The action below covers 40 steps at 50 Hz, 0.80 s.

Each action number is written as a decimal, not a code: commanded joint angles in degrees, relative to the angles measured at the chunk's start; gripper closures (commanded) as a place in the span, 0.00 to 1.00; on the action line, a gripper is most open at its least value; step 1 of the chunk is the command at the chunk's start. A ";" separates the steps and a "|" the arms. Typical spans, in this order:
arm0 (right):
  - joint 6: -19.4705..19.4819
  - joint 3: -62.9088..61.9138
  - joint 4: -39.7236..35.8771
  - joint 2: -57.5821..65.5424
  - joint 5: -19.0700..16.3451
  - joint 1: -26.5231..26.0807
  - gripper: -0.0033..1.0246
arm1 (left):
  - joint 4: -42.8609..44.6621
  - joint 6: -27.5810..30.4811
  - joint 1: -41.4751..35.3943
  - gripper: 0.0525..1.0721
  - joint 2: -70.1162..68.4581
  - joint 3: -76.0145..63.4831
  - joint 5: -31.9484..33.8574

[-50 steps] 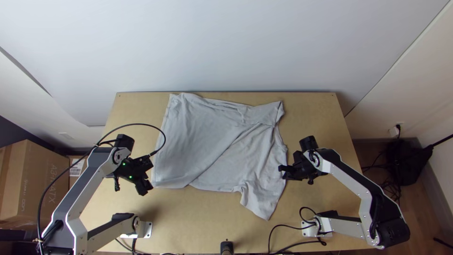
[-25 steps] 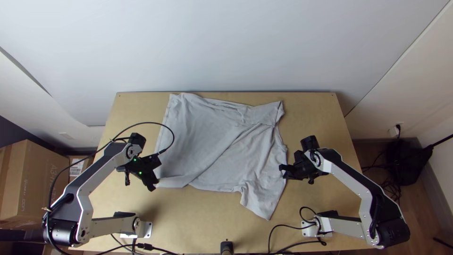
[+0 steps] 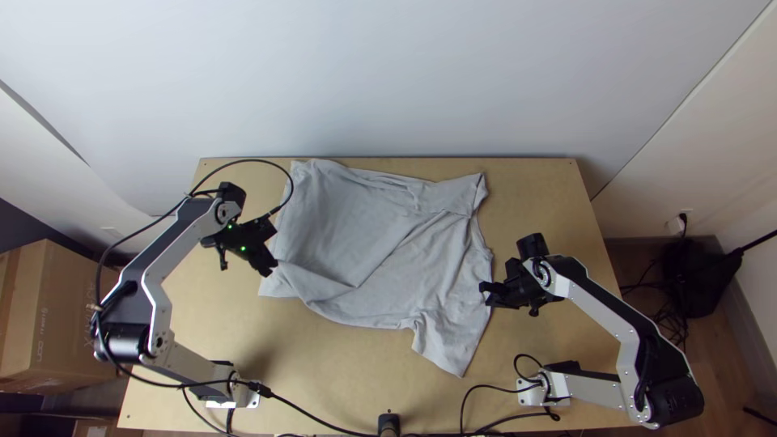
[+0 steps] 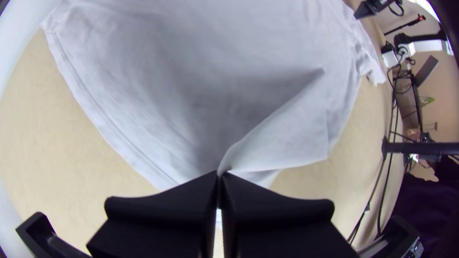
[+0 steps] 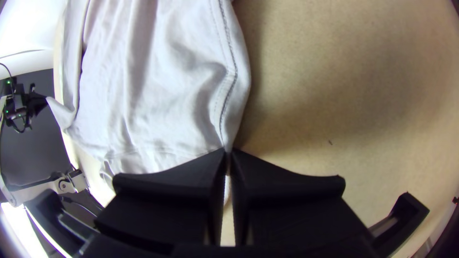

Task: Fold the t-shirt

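I see the big tabletop [image 3: 550, 194] from far away, with the light grey shirt [image 3: 348, 226] lying across its middle. The shirt is mostly spread out, but the far side is bunched, and I think that lump could make the fold crooked if nobody pulls it smooth. One near sleeve [image 3: 449, 348] pokes out toward me, and it could end up sticking out of the fold if it is left there.

At the near corner by the left arm, a loose flap [image 4: 287, 138] hangs up off the rest. If that arm goes up or across too fast, the flap could flop over and make a wrinkle (I would go slow here). The left end effector [image 4: 221, 174] has its fingers together on a small pinch of that cloth. A pinch so small could slip if the shirt drags.

The right end effector [image 5: 228, 152] is closed on the shirt's edge, next to a line of stitches [image 5: 232, 71]. If both arms pull apart, the cloth could stretch, or that tiny bit could pop out.
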 commanded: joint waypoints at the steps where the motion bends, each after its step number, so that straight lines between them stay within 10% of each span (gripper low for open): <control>1: 1.20 -1.54 0.64 -0.45 0.85 -0.46 0.97 | 1.69 -3.31 -0.87 0.97 5.65 4.91 1.13; 13: 1.46 -1.54 0.99 -0.36 0.85 -0.46 0.97 | 4.59 -8.67 -1.74 0.92 13.21 9.13 1.74; 18: 1.46 -1.63 0.99 -0.36 0.85 -0.46 0.97 | 4.85 -10.52 -1.57 0.45 12.69 9.13 2.62; 25: 1.46 -1.80 0.99 -0.45 0.85 -0.38 0.97 | 5.12 -12.63 0.37 0.07 9.17 10.19 4.56; 40: 1.46 -1.89 1.17 -0.28 0.85 -0.38 0.97 | -3.06 -13.24 7.40 0.09 7.68 12.65 10.71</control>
